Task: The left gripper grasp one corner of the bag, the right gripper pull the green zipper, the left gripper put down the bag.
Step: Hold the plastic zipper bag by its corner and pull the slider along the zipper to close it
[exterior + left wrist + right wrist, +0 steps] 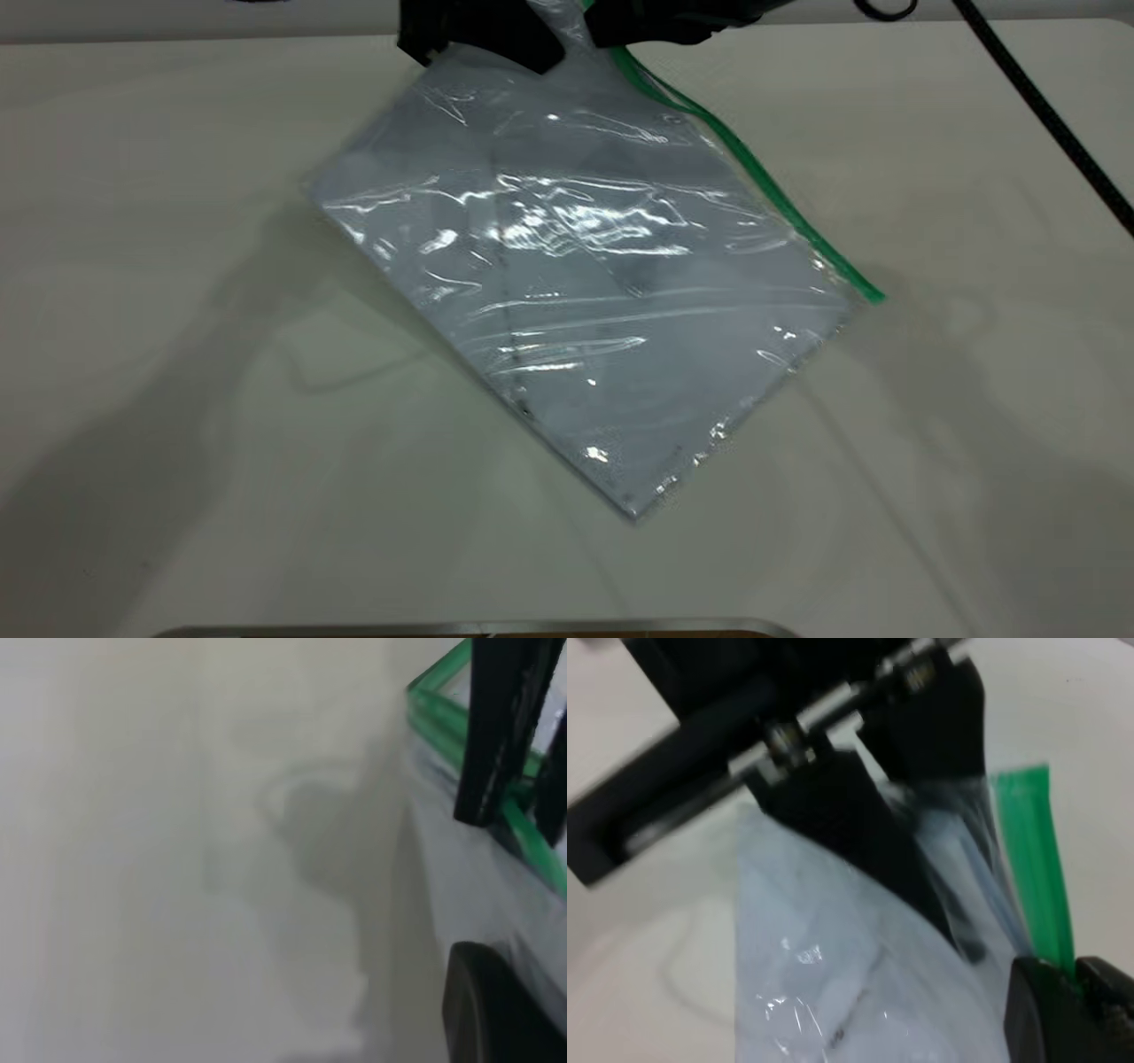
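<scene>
While the left gripper (483, 35) is pinching the bag (585, 292) by its 12 o'clock corner to tension it, the right gripper (1074, 979) is clamping the green zipper (753, 168) there for pulling toward 4 o'clock; the bag's far corner is resting on the table (177, 354).

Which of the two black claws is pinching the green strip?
The right gripper: its jaws close on the green zipper at the bag's top corner. The left gripper clamps the clear plastic beside it instead.
</scene>
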You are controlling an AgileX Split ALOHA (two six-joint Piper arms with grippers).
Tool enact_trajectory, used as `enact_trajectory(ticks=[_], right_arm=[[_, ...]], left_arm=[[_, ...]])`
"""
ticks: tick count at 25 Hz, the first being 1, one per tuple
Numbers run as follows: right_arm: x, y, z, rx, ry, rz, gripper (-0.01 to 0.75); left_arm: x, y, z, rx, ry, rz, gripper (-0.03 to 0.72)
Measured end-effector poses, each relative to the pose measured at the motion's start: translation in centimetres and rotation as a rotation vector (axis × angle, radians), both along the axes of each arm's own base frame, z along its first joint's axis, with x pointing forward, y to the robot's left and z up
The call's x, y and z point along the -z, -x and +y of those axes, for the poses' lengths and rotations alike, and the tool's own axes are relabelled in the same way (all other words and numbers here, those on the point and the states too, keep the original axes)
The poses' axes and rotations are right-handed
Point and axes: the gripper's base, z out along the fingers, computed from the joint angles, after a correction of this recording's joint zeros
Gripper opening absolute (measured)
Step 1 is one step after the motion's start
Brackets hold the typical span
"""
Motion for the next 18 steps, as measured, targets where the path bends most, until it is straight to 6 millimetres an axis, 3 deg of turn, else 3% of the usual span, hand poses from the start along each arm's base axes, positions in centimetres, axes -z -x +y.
enact_trajectory(ticks=[8, 18], right_arm=[[0.5, -0.2, 0.1, -0.004, 0.002, -0.004, 0.034], [0.9, -1.0, -1.7, 0.039, 0.043, -0.01, 0.034]], left_arm=[[-2.3, -0.5, 2.8, -0.013, 0.054, 0.016, 0.055], [-4.0, -1.2, 4.1, -0.047, 0.226, -0.02, 0.055]])
